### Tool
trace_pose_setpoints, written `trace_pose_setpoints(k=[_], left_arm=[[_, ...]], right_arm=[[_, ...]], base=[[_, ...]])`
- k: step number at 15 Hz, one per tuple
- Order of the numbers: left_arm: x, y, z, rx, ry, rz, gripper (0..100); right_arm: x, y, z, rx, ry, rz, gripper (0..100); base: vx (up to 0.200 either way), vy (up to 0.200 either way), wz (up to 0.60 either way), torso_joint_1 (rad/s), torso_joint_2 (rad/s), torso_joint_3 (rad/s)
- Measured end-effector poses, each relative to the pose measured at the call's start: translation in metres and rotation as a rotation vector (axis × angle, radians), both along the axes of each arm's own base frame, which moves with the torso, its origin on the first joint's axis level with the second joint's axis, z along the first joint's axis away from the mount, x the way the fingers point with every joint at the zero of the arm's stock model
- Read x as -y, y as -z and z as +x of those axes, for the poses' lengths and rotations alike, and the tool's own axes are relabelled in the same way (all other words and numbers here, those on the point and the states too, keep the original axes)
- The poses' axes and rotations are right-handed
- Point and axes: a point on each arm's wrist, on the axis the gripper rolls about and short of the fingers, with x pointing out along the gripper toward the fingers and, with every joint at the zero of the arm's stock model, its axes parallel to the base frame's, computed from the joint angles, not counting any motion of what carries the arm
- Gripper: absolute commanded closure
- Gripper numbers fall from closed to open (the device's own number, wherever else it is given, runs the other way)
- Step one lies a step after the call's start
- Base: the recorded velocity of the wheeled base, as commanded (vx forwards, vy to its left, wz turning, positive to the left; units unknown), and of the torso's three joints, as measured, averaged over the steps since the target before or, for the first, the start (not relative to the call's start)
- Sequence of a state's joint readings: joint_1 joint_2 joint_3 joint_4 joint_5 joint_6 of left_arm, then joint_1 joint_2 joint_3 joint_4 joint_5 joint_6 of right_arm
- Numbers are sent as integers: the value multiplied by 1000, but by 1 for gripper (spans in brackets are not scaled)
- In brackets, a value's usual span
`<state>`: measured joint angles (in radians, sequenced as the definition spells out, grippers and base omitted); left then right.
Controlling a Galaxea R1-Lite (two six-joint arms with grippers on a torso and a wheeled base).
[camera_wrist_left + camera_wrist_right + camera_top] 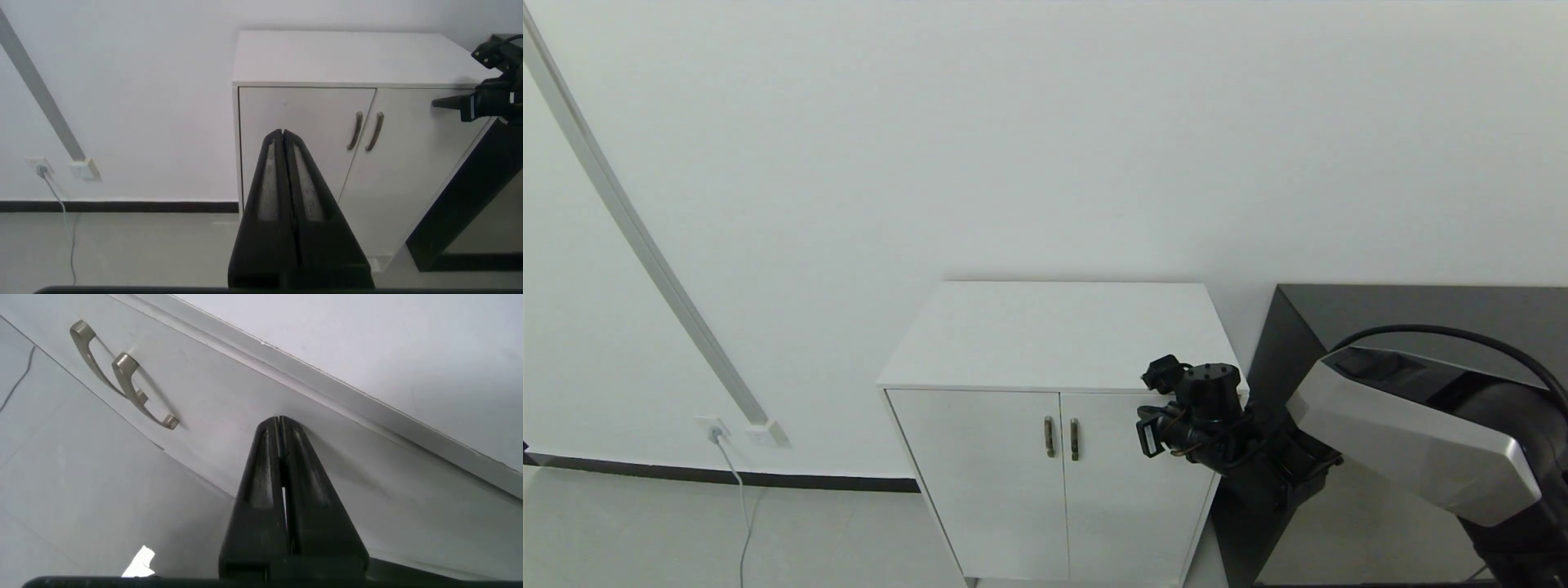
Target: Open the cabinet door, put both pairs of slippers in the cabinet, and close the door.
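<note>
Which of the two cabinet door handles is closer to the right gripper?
The right door's handle: it sits on the side of the seam toward the right gripper, while the left door's handle lies beyond it.

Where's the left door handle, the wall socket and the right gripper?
left door handle (1049, 436): head view, middle of its bar.
wall socket (711, 426): head view, its faceplate.
right gripper (282, 421): right wrist view, where the fingertips meet.

Black skirting joins white wall and grey floor.
</note>
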<state>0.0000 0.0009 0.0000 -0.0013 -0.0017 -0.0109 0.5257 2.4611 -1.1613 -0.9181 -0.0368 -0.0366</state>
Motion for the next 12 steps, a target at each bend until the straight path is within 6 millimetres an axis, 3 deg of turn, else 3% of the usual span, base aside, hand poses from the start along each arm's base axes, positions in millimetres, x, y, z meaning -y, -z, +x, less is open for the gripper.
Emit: trace_pose_setpoints(k=[12], left_arm=[[0, 0, 0, 0, 0, -1, 100]], right_arm=[[-1, -1, 1, 5, -1, 1, 100]], base=[[0, 0, 0, 0, 0, 0]])
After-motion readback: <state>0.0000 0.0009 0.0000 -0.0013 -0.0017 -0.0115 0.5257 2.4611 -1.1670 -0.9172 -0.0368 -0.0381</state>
